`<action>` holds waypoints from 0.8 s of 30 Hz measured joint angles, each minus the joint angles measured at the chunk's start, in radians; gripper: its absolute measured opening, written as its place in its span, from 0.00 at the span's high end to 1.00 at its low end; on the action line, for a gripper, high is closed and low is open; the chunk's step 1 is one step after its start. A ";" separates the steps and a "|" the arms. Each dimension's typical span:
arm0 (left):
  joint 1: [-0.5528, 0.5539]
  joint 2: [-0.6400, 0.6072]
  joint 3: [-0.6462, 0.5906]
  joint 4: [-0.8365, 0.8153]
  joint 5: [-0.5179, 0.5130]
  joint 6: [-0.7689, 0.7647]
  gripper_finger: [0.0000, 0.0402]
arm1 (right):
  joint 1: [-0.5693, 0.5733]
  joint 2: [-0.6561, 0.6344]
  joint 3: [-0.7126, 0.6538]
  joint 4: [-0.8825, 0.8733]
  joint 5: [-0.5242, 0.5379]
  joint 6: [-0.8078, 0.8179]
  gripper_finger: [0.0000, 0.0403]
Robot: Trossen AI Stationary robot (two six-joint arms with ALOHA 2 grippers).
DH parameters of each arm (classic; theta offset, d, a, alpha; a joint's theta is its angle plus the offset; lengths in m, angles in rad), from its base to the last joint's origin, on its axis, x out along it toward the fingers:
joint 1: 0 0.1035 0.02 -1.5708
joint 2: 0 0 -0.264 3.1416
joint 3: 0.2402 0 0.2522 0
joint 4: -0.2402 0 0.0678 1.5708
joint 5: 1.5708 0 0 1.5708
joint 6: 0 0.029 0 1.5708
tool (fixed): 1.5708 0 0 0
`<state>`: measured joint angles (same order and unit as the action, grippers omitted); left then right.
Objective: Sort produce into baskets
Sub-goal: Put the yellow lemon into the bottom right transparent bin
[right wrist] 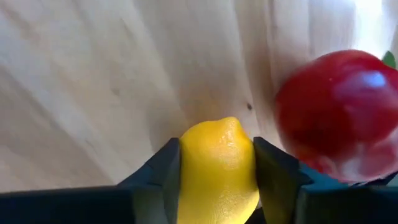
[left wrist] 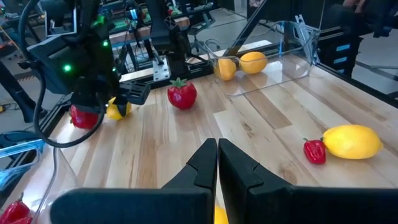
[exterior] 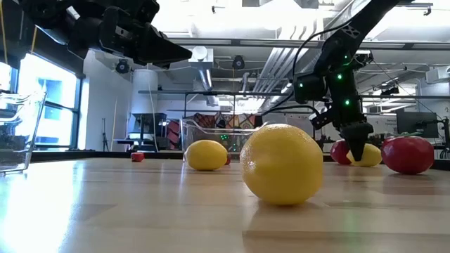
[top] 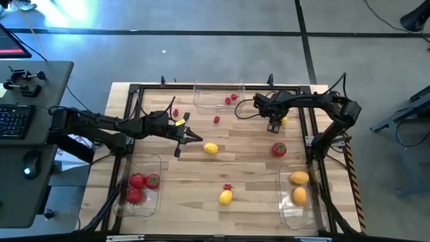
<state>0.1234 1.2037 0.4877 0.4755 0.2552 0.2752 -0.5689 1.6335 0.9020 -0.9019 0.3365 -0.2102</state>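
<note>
Between the right claw's point(right wrist: 216, 180) fingers sat one pinched yellow lemon point(right wrist: 217, 165), one red tomato point(right wrist: 339, 112) just beside; the left claw point(left wrist: 217, 163) was pressed together.

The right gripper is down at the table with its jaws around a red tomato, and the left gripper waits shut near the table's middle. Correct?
Not quite. The right gripper has its jaws around a yellow lemon, as the right wrist view shows; the red tomato lies beside it, ungripped. The left gripper does wait shut near the table's middle.
</note>
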 joint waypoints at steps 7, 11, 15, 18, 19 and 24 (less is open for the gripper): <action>0.000 0.000 0.000 0.000 0.000 0.008 0.99 | 0.093 -0.114 0.037 -0.082 -0.027 0.128 0.66; 0.000 0.000 0.000 0.000 0.000 0.020 0.99 | 0.203 -0.190 0.136 -0.209 -0.035 0.285 0.66; 0.000 0.000 0.000 0.000 0.000 0.025 0.99 | 0.362 -0.252 0.272 -0.331 -0.063 0.503 0.65; 0.000 0.000 0.000 0.000 0.000 0.025 0.99 | 0.502 -0.281 0.342 -0.400 -0.082 0.706 0.65; 0.000 0.000 0.000 0.000 0.000 0.025 0.99 | 0.554 -0.288 0.355 -0.415 -0.084 0.779 0.65; 0.000 0.000 0.000 0.000 0.000 0.025 0.99 | 0.852 -0.302 0.368 -0.461 -0.108 1.090 0.65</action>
<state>0.1238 1.2037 0.4877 0.4759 0.2550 0.3001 0.2833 1.3319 1.2697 -1.3627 0.2283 0.8797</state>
